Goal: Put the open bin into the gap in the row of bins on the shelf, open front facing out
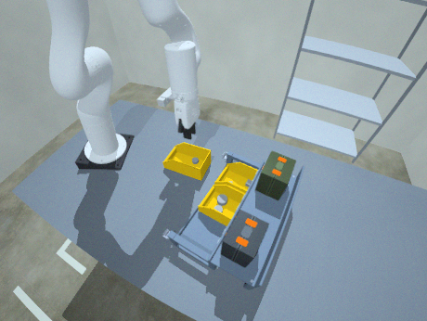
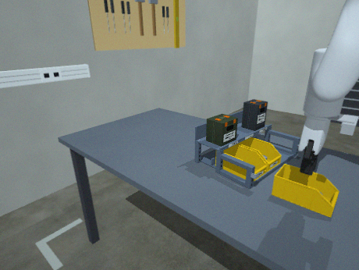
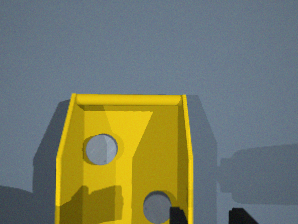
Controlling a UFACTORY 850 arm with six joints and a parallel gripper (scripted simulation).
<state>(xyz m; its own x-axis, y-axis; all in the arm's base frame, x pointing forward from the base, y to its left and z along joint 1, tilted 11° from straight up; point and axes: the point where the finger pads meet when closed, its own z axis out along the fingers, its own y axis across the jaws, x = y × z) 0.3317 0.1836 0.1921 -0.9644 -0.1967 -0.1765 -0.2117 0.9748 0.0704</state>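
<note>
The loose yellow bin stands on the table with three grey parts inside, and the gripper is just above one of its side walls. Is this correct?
Not quite: the wrist view shows two grey parts in the bin, not three. The rest holds: it stands on the table, with the gripper just above one of its side walls.

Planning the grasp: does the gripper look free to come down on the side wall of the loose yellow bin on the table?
Probably yes. The gripper, narrowed and holding nothing, hangs just above the loose yellow bin at its side wall, with nothing between them; the grey shelf unit stands off to the side.
</note>
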